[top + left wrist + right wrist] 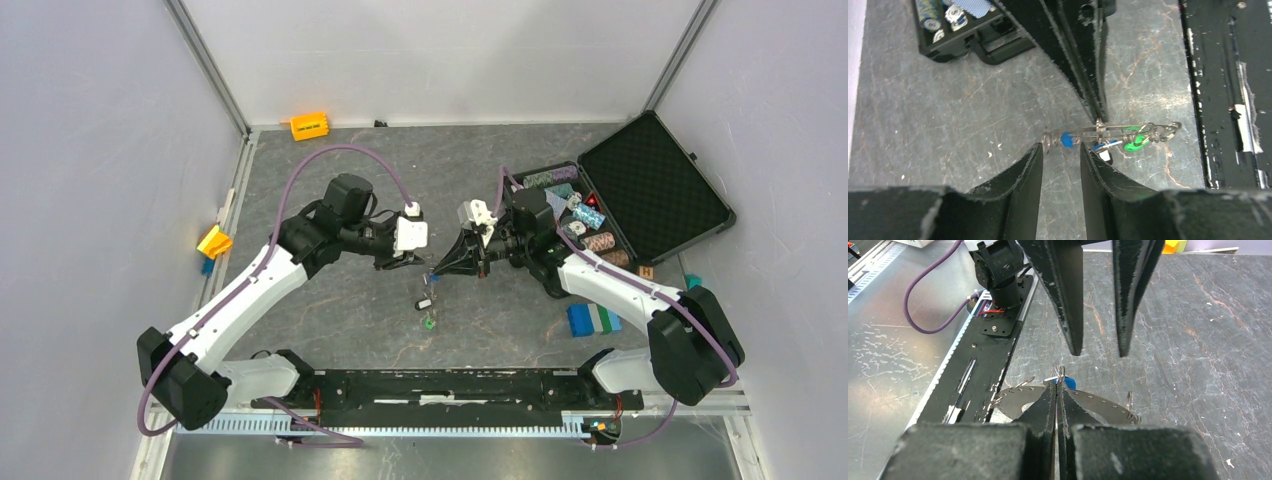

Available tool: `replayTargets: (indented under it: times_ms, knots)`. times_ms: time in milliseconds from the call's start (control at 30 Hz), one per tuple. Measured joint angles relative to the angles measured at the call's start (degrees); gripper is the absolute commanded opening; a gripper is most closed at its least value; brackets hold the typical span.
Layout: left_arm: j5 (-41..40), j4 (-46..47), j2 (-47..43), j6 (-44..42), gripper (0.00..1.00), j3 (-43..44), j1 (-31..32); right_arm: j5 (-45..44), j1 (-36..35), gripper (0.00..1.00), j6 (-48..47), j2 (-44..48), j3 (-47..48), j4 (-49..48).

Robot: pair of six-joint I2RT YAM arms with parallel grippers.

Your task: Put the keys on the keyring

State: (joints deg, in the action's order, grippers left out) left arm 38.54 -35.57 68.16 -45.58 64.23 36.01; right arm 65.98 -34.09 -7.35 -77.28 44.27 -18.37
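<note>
Right gripper [1056, 396] is clamped shut on the rim of the keyring [1098, 406], holding it upright above the tabletop [340, 310] between the two arms. Left gripper [1060, 150] has its jaws apart and holds nothing. The key with the blue tag [1066, 139] lies just ahead of its gap at the ring's near end, the ring runs crosswise to its reach, and the green-tagged key [1134, 143] sits farther along. Judgement: the left arm is placed to work the blue-tagged key.
</note>
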Motion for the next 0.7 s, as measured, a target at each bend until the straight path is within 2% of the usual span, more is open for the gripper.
replayTargets:
  times_ms: [100, 200, 433, 700]
  knots:
    - [2.9, -0.2, 0.2, -0.1, 0.32, -0.1, 0.1, 0.3, 0.0, 0.00, -0.1, 0.0, 0.0, 0.1]
    - [5.2, -0.2, 0.2, -0.1, 0.31, -0.1, 0.2, 0.6, 0.0, 0.00, -0.1, 0.0, 0.0, 0.1]
    - [6.8, -1.9, 1.0, -0.5, 0.32, -0.2, 0.3, 1.1, 0.0, 0.00, -0.3, 0.0, 0.0, 0.1]
    - [7.3, -2.3, 1.8, -0.8, 0.24, -0.4, 0.5, 1.1, 0.0, 0.00, -0.2, 0.0, 0.1, 0.3]
